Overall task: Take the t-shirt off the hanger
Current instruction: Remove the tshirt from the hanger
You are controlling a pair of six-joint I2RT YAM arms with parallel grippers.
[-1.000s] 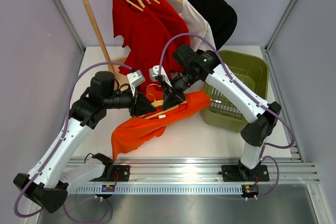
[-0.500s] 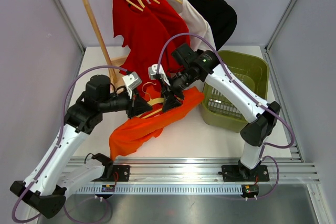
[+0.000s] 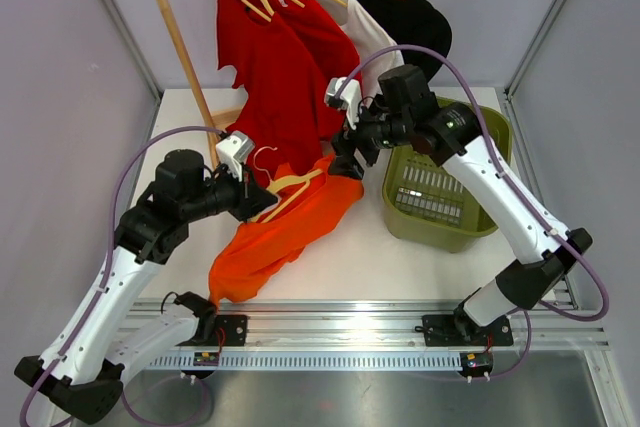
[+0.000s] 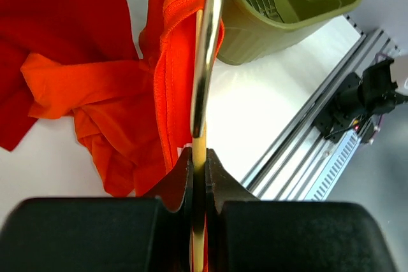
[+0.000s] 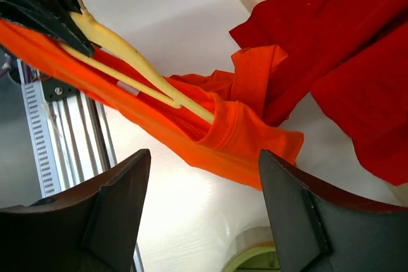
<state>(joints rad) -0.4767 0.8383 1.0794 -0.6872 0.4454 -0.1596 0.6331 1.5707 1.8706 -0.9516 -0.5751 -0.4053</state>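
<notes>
**Hanger pinned, shirt half off**

Left jaws are shut on the wooden hanger [image 3: 288,185], steadying it. Orange t-shirt [image 3: 285,232] hangs from its right arm, trailing onto the worktop [image 3: 370,267]. Right jaws gape empty just above, ready to tug.

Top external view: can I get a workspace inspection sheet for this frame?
Surface: white table, with the orange t-shirt partly lying on it.
Job's things: one end of the hanger is inside the orange t-shirt.
Clutter: green basket on the right.
Grippers: left gripper shut on the hanger; right gripper open, holding nothing.
Cables: purple cables loop over both arms, clear of the shirt.
Surroundings: wooden rack behind with hung shirts; grey walls.
</notes>
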